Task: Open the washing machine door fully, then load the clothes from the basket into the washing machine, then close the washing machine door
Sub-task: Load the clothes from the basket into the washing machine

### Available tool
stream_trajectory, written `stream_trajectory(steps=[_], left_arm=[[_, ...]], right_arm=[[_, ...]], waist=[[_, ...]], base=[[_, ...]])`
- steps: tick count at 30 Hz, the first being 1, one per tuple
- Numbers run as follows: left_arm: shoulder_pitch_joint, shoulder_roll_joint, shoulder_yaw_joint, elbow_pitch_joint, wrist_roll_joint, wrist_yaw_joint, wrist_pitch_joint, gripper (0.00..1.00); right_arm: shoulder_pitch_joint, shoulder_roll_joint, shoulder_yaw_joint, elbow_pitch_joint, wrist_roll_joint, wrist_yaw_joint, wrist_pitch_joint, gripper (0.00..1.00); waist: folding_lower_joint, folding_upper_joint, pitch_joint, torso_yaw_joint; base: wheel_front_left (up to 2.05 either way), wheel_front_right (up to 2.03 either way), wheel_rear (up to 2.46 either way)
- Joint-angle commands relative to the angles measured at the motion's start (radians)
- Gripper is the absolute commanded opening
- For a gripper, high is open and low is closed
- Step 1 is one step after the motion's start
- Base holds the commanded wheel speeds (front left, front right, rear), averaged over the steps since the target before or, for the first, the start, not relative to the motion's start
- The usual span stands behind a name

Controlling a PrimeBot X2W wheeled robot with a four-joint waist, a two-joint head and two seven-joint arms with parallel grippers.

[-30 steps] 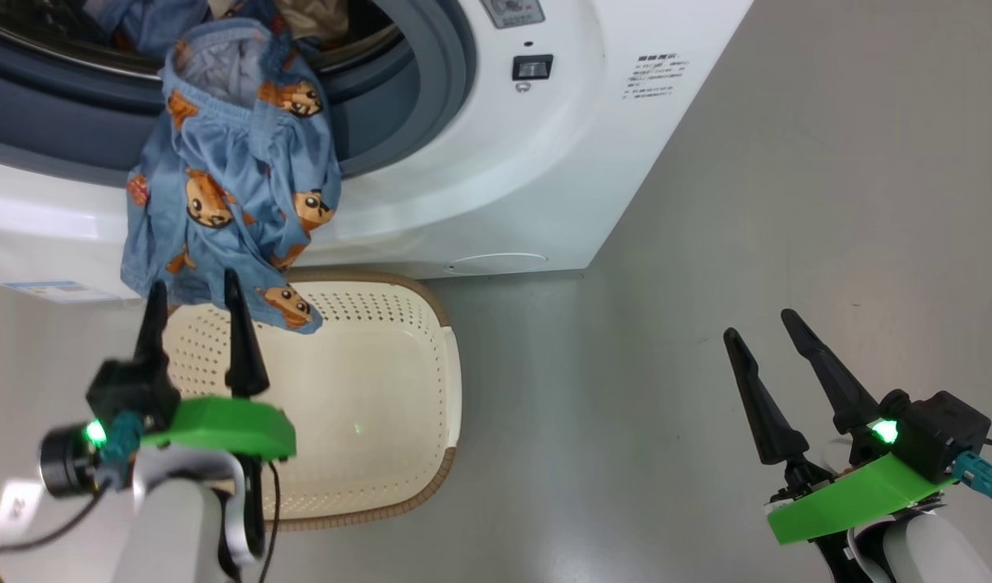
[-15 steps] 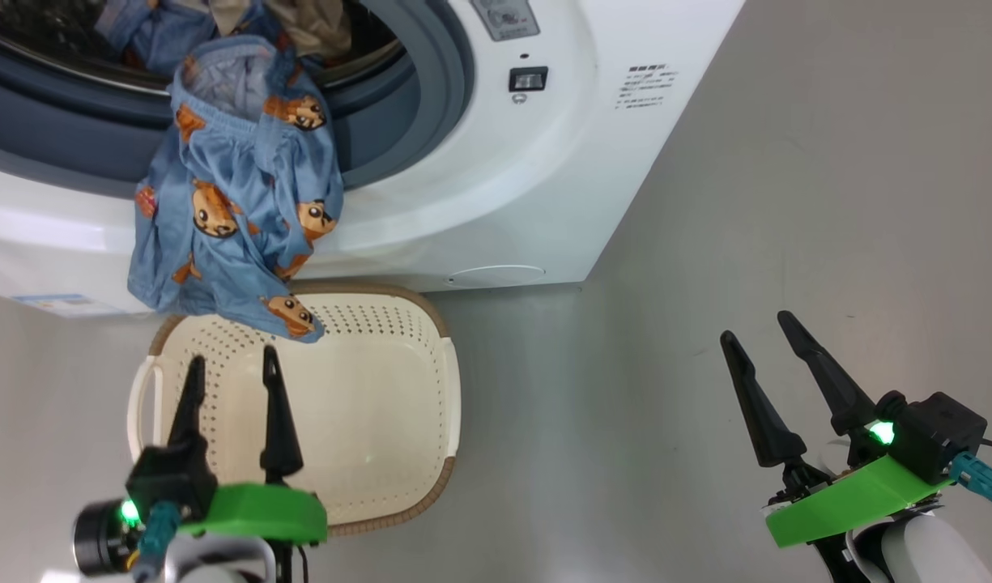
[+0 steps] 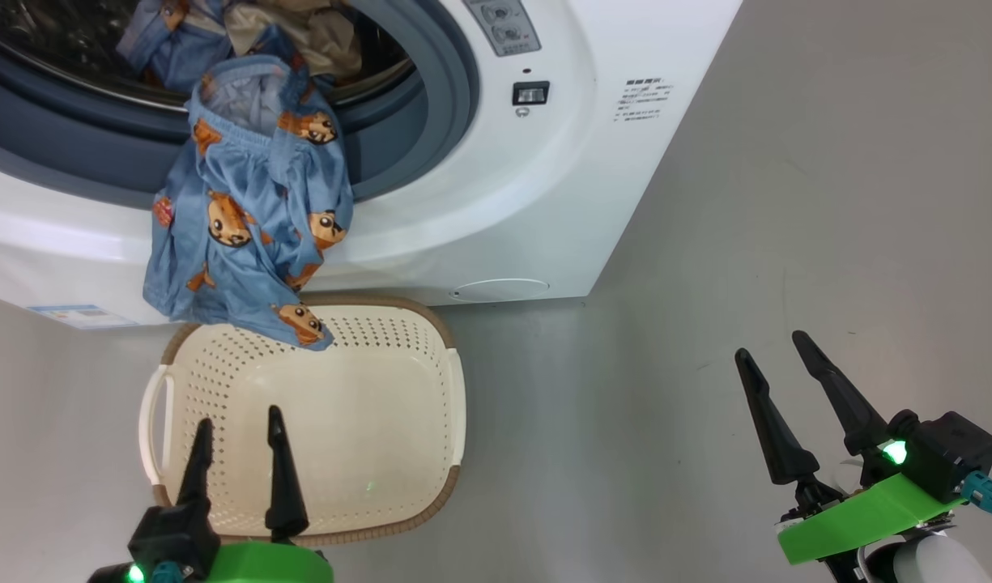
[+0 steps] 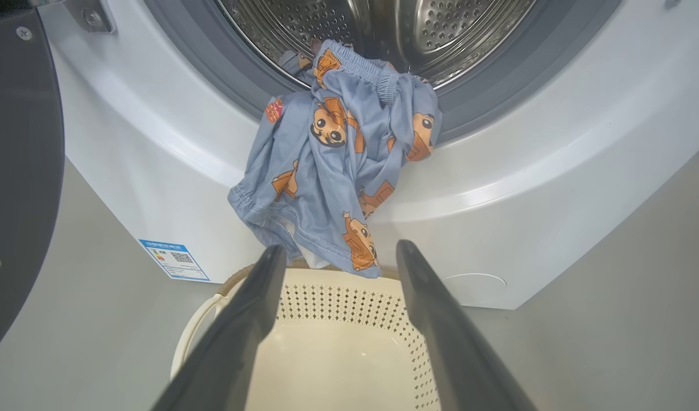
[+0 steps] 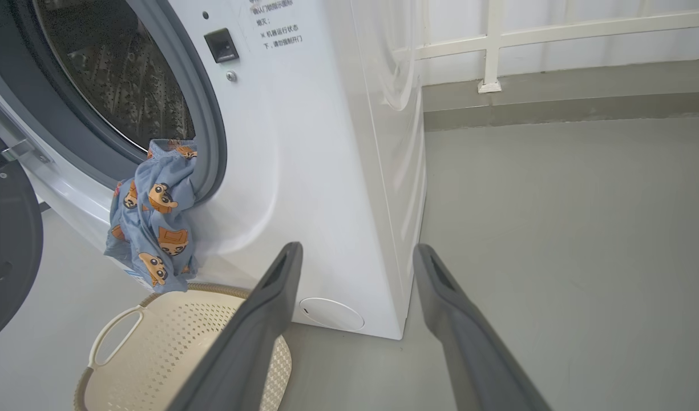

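Fingers of the left gripper point(image 3: 238, 417) stood parted with nothing between them, poised above the near end of the basket point(image 3: 431, 389). That basket sat on the grey floor point(image 3: 787, 202) just in front of the washing machine point(image 3: 560, 186). The right gripper point(image 3: 769, 344) was likewise spread wide and gripped nothing, hanging over the floor well to the right of the basket. The washing machine door point(image 4: 18, 171) was swung open at the left, its dark inner face visible in the left wrist view. A light-blue garment point(image 3: 253, 210) with orange cartoon figures draped out of the opening. Its gathered waistband lay on the grey gasket point(image 3: 451, 97) and the rest hung down the white front, the lowest corner reaching the basket's far rim. Deeper in the steel drum point(image 4: 440, 28) lay more of the clothes: another blue piece and a tan cloth point(image 3: 317, 40). Low on the front, a blue label point(image 3: 78, 314) sat at the left and a round cap point(image 3: 500, 289) at the right
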Motion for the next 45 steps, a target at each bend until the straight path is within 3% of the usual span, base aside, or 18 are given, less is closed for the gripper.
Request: stream_trajectory(steps=[1,12,27,45], left_arm=[[0.009,0.011,0.023,-0.027,-0.009,0.009,-0.006,1.0],[0.001,0.011,0.034,-0.019,-0.044,0.012,-0.006,1.0],[-0.213,0.011,0.113,0.182,-0.09,-0.098,-0.006,1.0],[-0.463,0.011,0.245,0.389,-0.029,-0.164,-0.006,1.0]], right_arm=[[0.017,-0.011,0.016,-0.026,-0.009,0.003,-0.005,1.0],[0.007,-0.009,0.02,-0.032,-0.01,0.003,-0.005,1.0],[-0.036,0.002,0.027,-0.036,-0.002,0.003,-0.005,1.0],[-0.095,-0.006,0.023,-0.046,0.007,0.003,-0.005,1.0]], waist=[[0.0,0.0,0.001,0.002],[0.0,0.0,0.012,-0.009],[0.0,0.0,0.094,-0.05],[0.0,0.0,0.198,-0.11]], base=[[0.0,0.0,0.0],[0.0,0.0,0.0],[0.0,0.0,0.0],[0.0,0.0,0.0]])
